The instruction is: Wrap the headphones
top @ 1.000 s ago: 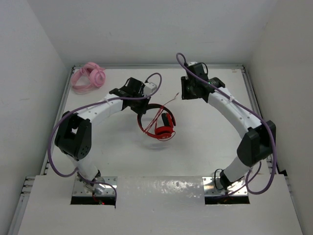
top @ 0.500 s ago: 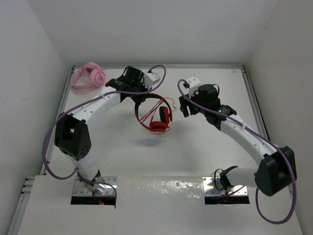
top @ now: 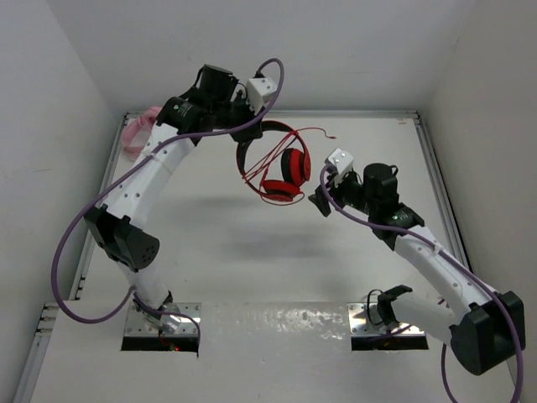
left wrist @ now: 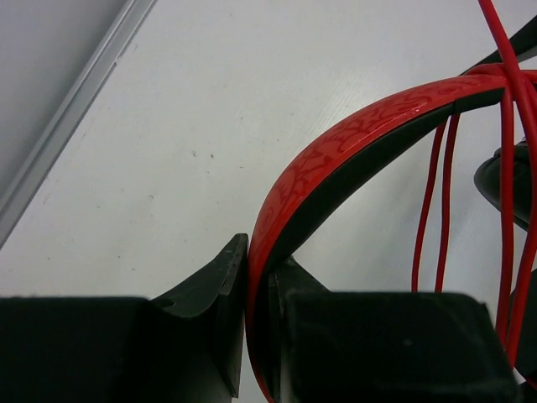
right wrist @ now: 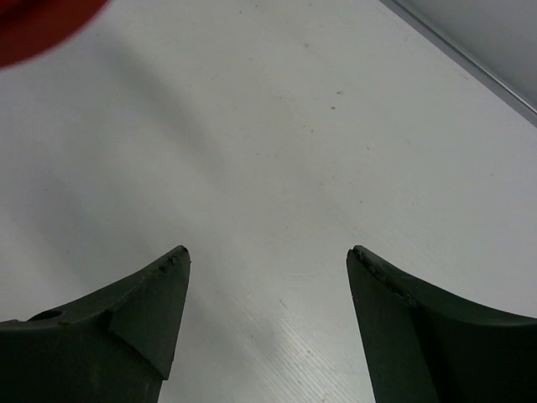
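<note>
The headphones (top: 281,172) hang clear of the table (top: 210,252), above its far middle, with the earcups (top: 294,166) lowest. Suspension by the headband (left wrist: 352,138) lets the thin red cable (top: 312,131) drape in loops across the band, its loose end pointing right. This presumably exposes the cable for winding. The left gripper (left wrist: 258,273) is clamped tight on the headband, one pad on each face. The left arm reaches high and far, wrist angled down. The right gripper (right wrist: 267,269) is spread wide and empty, just right of the earcups, its arm bent low and forward. A pink coiled bundle (top: 134,128) lies at far left.
</note>
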Motion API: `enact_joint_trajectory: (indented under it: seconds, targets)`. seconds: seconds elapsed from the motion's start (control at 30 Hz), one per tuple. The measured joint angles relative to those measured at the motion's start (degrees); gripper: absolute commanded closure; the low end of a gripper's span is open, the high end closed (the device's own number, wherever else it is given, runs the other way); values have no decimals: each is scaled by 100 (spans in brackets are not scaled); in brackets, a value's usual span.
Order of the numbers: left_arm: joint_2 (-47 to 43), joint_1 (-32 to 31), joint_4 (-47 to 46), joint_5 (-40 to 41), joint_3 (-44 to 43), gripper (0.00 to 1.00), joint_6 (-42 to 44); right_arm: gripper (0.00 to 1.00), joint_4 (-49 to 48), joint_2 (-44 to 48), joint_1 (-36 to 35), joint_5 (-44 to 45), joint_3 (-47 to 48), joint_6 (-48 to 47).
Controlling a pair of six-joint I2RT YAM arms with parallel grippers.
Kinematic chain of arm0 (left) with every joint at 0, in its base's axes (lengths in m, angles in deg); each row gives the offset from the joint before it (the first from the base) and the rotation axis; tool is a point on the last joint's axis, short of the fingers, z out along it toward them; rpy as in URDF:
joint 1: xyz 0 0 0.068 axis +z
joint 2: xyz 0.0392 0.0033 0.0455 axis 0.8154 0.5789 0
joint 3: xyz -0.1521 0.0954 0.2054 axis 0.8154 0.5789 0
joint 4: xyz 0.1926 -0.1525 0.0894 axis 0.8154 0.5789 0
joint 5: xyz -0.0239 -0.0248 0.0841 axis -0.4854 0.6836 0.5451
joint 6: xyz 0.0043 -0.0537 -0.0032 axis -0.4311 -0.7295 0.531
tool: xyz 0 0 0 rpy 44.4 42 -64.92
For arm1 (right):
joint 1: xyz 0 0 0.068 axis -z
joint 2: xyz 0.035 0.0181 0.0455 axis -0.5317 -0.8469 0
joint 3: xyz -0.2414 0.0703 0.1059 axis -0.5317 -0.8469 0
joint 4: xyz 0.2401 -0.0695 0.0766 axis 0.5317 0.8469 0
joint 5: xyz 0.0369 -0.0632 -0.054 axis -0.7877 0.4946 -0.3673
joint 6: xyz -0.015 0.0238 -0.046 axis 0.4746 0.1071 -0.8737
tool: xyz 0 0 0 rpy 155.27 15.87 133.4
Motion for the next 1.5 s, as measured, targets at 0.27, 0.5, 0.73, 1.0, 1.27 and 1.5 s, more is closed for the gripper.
enact_joint_trajectory:
  seconds: [0.27,0.5,0.73,1.0,1.27,1.5]
  targets:
    - [55,0,382,-55,-444,100,0,26,-802,24,0,98,-339,-76]
    - [168,-2,468,-22,-586,100,2,21,-422,68,0,232,-177,-640]
    - [175,-2,522,-31,-632,100,0,46,-238,-240,0,337,234,-822]
    - [175,-2,570,-39,-649,100,-22,12,-269,-645,142,758,625,-658]
    - [175,-4,577,-50,-695,100,-76,25,-470,-896,514,691,820,-199]
    - [175,-7,575,-66,-767,100,-136,31,-566,-1231,629,138,914,-262]
